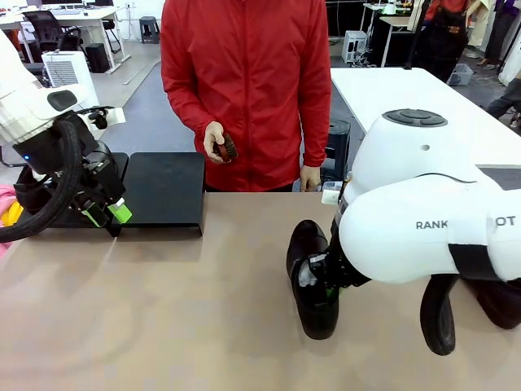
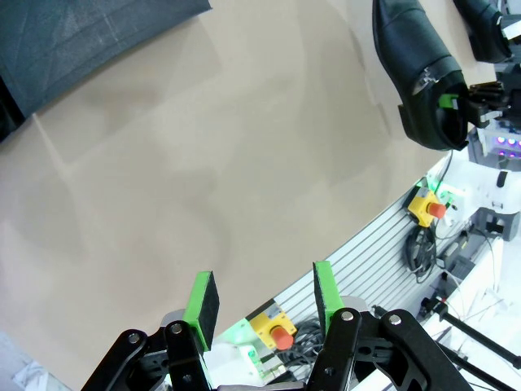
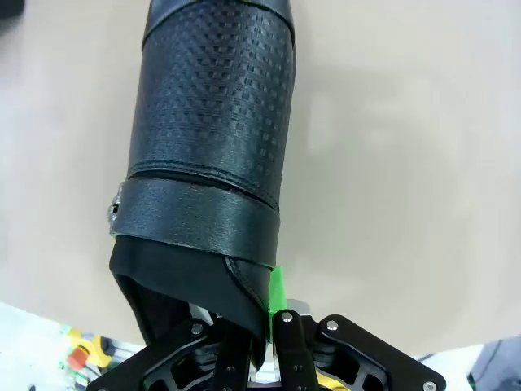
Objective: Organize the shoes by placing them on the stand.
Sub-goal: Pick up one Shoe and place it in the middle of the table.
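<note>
Two shoes counted, no more that I can make out. The first shoe (image 1: 313, 285) is in the right gripper (image 3: 264, 305), whose jaws are clamped on the rim of the shoe's opening. One green pad (image 3: 277, 289) presses the outside of the leather, and the other finger is hidden by the shoe. I read that pinch as deliberate: the collar is the thinnest edge a narrow grip can take, and it leaves the sole free to set down flat. The toe points away from the wrist, over the table (image 1: 163, 326). I cannot tell whether the sole has left the surface.

The second shoe (image 2: 480, 28) lies just beside the held one, on the right-arm side, with nothing gripping it.

There is one stand (image 1: 163, 191) at the far left of the table, well apart from both shoes. No shoe shows on the parts of it I can see. My judgement is that the carry across is the step in hand.

The left gripper (image 1: 110, 213) hangs at the stand's front edge with its fingers apart and nothing between them, likely parked clear of the right arm's path.

One person (image 1: 244, 81) stands at the far side. One hand (image 1: 216, 142) holds a single small brown object (image 1: 226, 148), kept off the table.
</note>
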Controlling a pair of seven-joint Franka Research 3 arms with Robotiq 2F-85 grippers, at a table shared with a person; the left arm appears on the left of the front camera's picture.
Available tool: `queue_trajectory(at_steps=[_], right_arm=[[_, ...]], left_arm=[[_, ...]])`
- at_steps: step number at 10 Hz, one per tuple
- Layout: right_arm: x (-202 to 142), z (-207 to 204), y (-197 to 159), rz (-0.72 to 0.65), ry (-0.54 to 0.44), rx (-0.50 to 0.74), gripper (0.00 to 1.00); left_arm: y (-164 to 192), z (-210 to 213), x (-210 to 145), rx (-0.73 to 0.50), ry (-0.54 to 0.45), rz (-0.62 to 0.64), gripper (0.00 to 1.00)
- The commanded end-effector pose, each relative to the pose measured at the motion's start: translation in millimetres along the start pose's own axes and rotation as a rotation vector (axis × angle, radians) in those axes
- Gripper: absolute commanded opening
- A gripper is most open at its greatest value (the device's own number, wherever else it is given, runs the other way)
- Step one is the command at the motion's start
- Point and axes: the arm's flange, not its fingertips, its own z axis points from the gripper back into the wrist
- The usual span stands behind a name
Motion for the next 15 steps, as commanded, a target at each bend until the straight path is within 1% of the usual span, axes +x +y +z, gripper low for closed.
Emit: queue_trajectory(at_steps=[1, 3, 5, 6, 7, 11, 12, 13, 14, 15], right_arm=[[16, -11, 25, -0.03, -0.034, 0.037, 0.0], [26, -34, 40, 0.004, 0.007, 0.056, 0.0], [28, -47, 46, 0.033, 0.043, 0.095, 0.0], [29, -52, 45, 0.038, 0.057, 0.111, 0.06], [30, -53, 43, 0.043, 0.07, 0.121, 0.2], [14, -32, 23, 0.01, 0.034, 0.152, 0.95], [4, -18, 15, 0.003, 0.002, 0.19, 1.0], [-9, -1, 7, 0.016, -0.04, 0.218, 1.0], [-22, 16, 1, 0.044, -0.06, 0.253, 1.0], [-39, 36, -9, 0.071, -0.116, 0.256, 1.0]], left_arm=[[0, 0, -3, -0.016, -0.008, -0.008, 0.62], [0, 0, -3, -0.016, -0.008, -0.008, 0.62], [0, 0, -3, -0.016, -0.008, -0.008, 0.62], [0, 0, -3, -0.016, -0.008, -0.008, 0.62], [0, 0, -3, -0.016, -0.008, -0.008, 0.62], [0, 0, -3, -0.016, -0.008, -0.008, 0.62], [0, 0, -3, -0.016, -0.008, -0.008, 0.62], [0, 0, -3, -0.016, -0.008, -0.008, 0.62], [0, 0, -3, -0.016, -0.008, -0.008, 0.62], [0, 0, -3, -0.016, -0.008, -0.008, 0.62]])
